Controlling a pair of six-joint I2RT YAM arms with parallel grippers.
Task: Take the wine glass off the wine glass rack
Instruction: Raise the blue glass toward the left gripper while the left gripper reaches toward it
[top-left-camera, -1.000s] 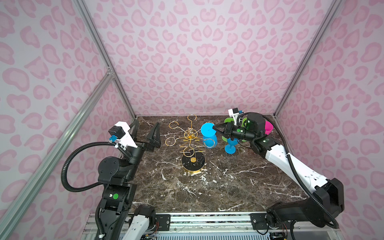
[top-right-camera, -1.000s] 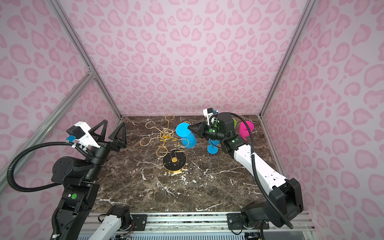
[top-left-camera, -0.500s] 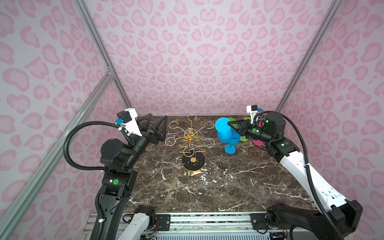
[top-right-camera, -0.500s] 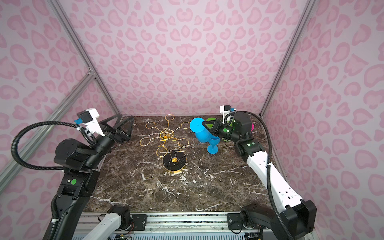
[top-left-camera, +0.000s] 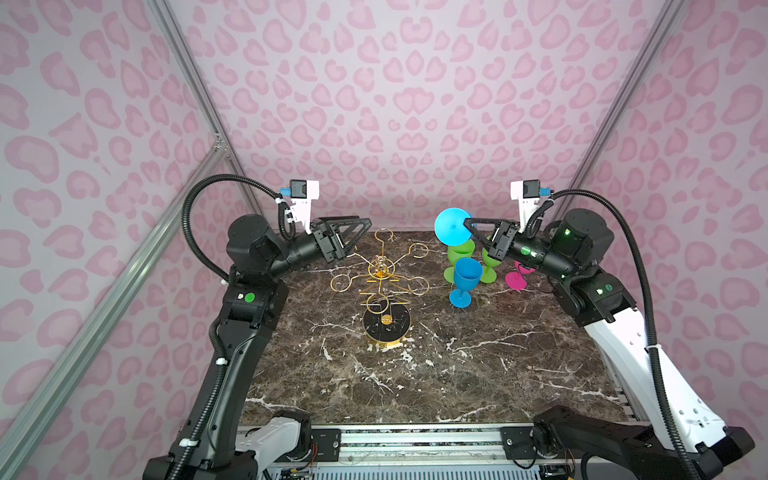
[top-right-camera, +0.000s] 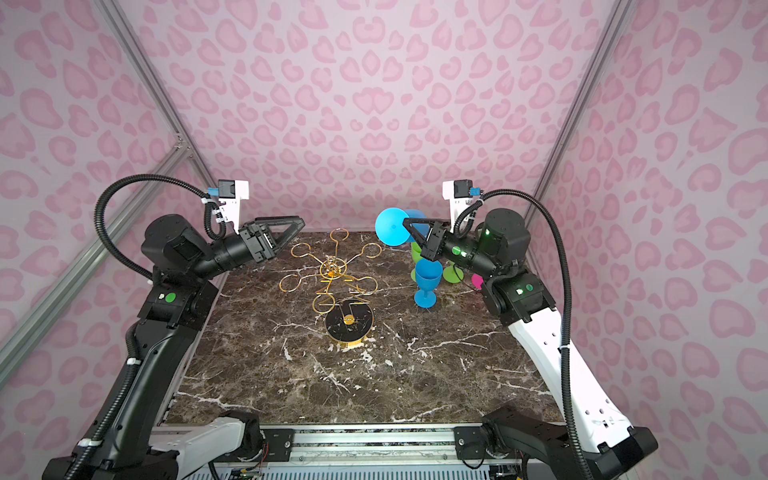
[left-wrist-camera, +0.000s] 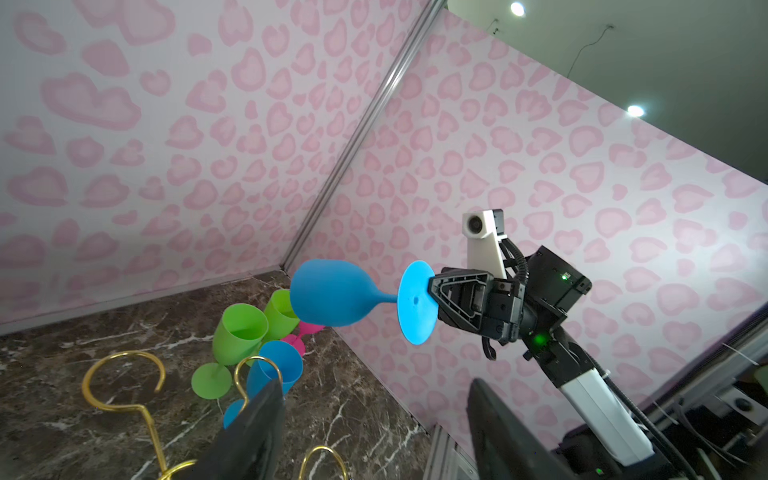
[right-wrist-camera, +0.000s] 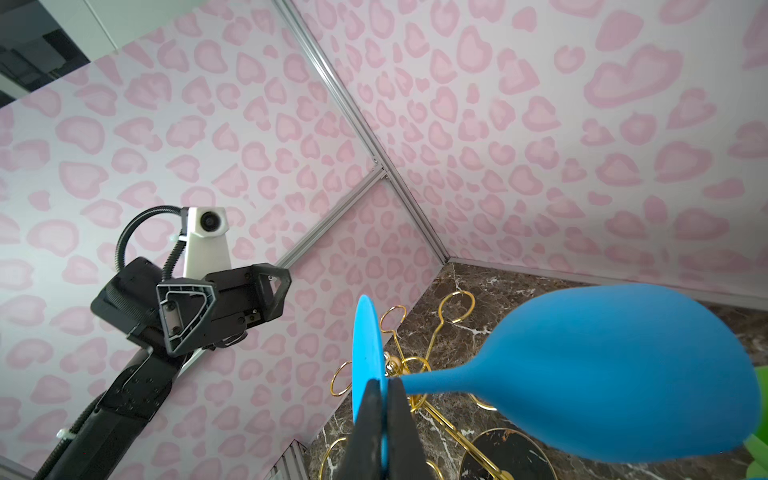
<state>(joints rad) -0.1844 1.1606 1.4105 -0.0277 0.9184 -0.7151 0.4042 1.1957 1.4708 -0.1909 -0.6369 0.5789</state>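
Right wrist view: pinching the wine glass (right-wrist-camera: 602, 374) by its foot with the right gripper (right-wrist-camera: 384, 386), clamped tight. Holding it sideways in the air, off the rack (top-left-camera: 382, 268), above other glasses (top-left-camera: 460, 251). Hovering with the left gripper (top-left-camera: 361, 224) parted and empty beside the rack.

A robot lab booth: pink-patterned walls (top-left-camera: 395, 104), aluminium frame (top-left-camera: 194, 83), marble tabletop (top-left-camera: 415, 374).

Matt plastic wine glass (left-wrist-camera: 328, 293), marble table (top-left-camera: 415, 374)
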